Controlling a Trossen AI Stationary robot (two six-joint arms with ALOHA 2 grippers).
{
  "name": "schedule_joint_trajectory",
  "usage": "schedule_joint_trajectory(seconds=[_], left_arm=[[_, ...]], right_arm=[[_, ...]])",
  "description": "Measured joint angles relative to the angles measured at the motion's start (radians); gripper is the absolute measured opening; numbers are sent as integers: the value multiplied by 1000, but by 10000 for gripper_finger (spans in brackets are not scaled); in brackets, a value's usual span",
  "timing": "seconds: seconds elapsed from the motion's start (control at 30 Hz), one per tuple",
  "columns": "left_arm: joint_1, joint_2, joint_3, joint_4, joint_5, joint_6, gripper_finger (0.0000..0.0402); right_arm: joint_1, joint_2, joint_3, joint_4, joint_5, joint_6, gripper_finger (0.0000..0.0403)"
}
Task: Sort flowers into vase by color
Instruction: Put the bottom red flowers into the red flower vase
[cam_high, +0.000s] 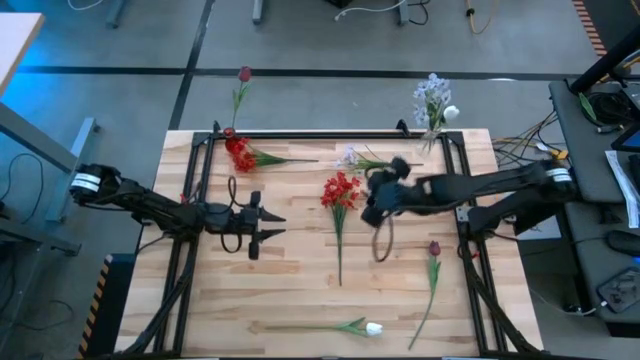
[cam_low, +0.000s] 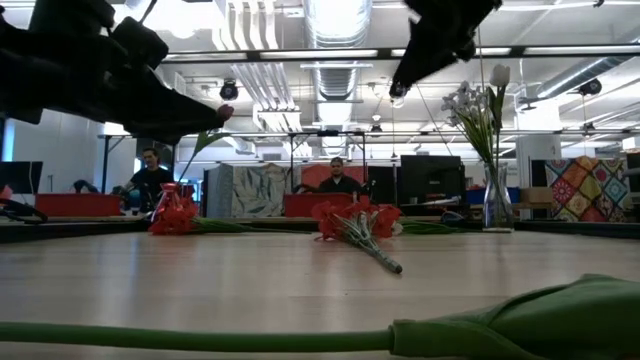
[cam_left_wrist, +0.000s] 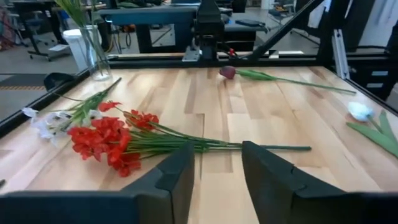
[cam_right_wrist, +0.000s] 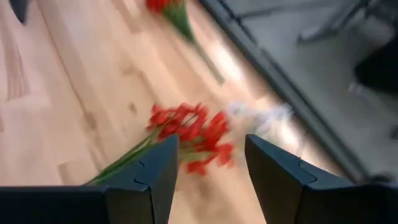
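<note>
Your wooden surface (cam_high: 290, 290) carries loose flowers in several spots. A red cluster (cam_high: 341, 190) lies near the middle with its stem running toward the near edge; the low view shows the same cluster (cam_low: 345, 220) flat on the wood. A second red cluster (cam_high: 240, 155) lies at the far left, close to the black frame (cam_high: 195, 180). A pale blue-white spray (cam_high: 355, 157) lies just beyond the middle cluster, partly under your right arm. A maroon bud (cam_high: 434, 248) lies on the right side, and a white tulip (cam_high: 373, 328) lies near the front edge. One more maroon bud (cam_high: 245, 74) sits off the surface, past its far edge.

The vase (cam_high: 433, 128) stands at the far right corner holding pale blue-white sprays and a white bloom; in the low view the glass vase (cam_low: 497, 200) is upright. Two people sit in the room beyond.

Your right claw (cam_high: 375, 205) hovers over the middle, just beside the central red cluster, with the arm reaching in from the right. Its fingers (cam_right_wrist: 152, 171) stand apart and empty, with the red blooms below them.

Your left claw (cam_high: 268, 225) sits left of centre, arm stretched in low from the left and pointing toward the middle. Its fingers (cam_left_wrist: 180, 177) are parted with nothing between them, and the red cluster's stem lies just ahead.
</note>
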Motion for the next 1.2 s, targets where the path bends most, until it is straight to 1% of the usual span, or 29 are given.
schedule_joint_trajectory(seconds=[0.1, 0.17, 0.27, 0.37, 0.5, 0.57, 0.73, 0.8, 0.93, 1.07, 1.2], left_arm=[[-8, 0, 0, -15, 0, -13, 102], [-9, 0, 0, -14, 0, -21, 92], [-9, 0, 0, -13, -2, -26, 79], [-9, 0, 0, -14, -24, -40, 76], [-9, 0, 0, -18, -52, -41, 75], [-9, 0, 0, -18, -52, -41, 75], [-9, 0, 0, -19, -52, -66, 75], [-9, 0, 0, -19, -51, -77, 75], [-9, 0, 0, -20, -51, -104, 75], [-9, 0, 0, -22, -51, -126, 75], [-9, 0, 0, -19, -53, -161, 75]], right_arm=[[32, 95, -7, 33, 7, 173, 178], [51, 162, -8, 60, 7, 259, 176], [59, 255, -8, 105, -10, 342, 169], [55, 336, -2, 136, -12, 413, 161], [54, 424, 8, 178, -39, 462, 156], [53, 465, 19, 185, -42, 488, 157], [52, 568, 43, 241, -50, 495, 166], [47, 601, 55, 252, -64, 495, 169], [30, 657, 71, 256, -53, 531, 169], [21, 685, 86, 260, -44, 544, 148], [21, 688, 93, 264, -32, 519, 104]])
